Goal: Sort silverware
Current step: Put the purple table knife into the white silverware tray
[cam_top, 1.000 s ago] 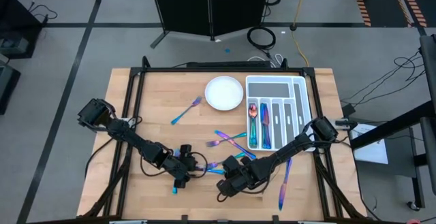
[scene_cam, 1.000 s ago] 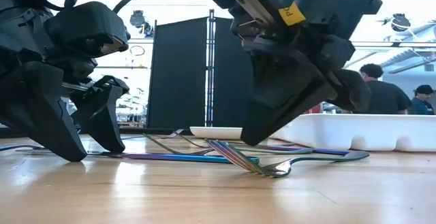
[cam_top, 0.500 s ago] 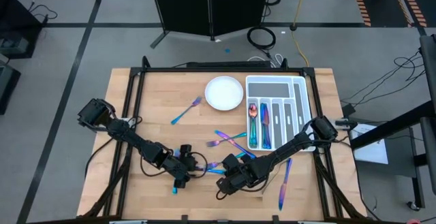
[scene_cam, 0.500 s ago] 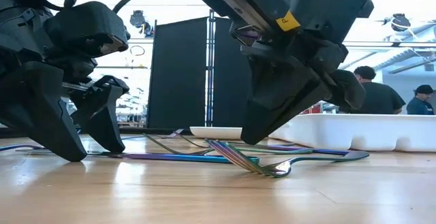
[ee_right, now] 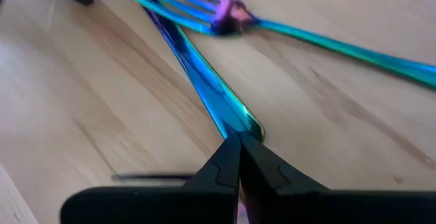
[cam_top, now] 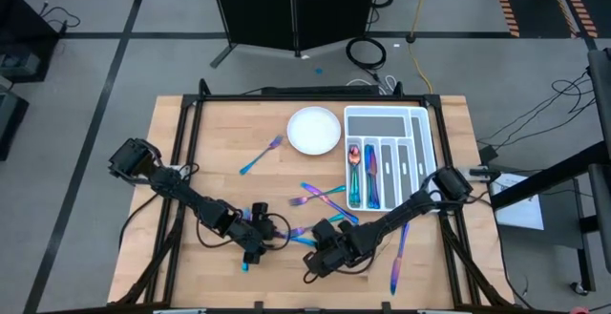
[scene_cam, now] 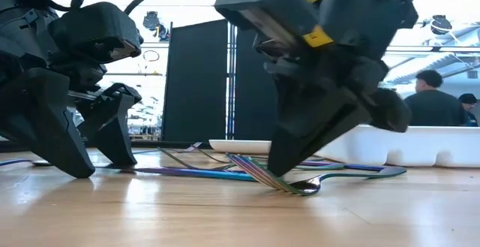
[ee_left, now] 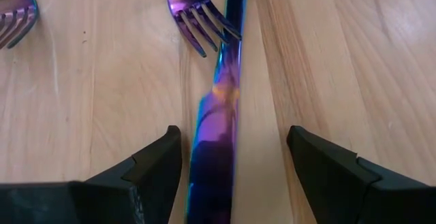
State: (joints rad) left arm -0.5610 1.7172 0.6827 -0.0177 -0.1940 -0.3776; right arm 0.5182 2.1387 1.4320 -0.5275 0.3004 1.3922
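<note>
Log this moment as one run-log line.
left gripper: open, straddling knife | right gripper: shut, tips at knife end | tray: partly filled

One plate point(cam_top: 314, 130), one tray point(cam_top: 389, 118).

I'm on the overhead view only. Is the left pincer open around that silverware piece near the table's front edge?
Observer: Yes. The left wrist view shows the left pincer open, one finger on either side of a flat iridescent purple-blue metal piece.
Operator: And the right pincer?
Observer: Shut. In the right wrist view, the right pincer has its tips at the rounded end of a slim blue-green metal handle.
Operator: Anything lifted?
Observer: No. The low view shows the silverware lying on the wooden table.
</note>
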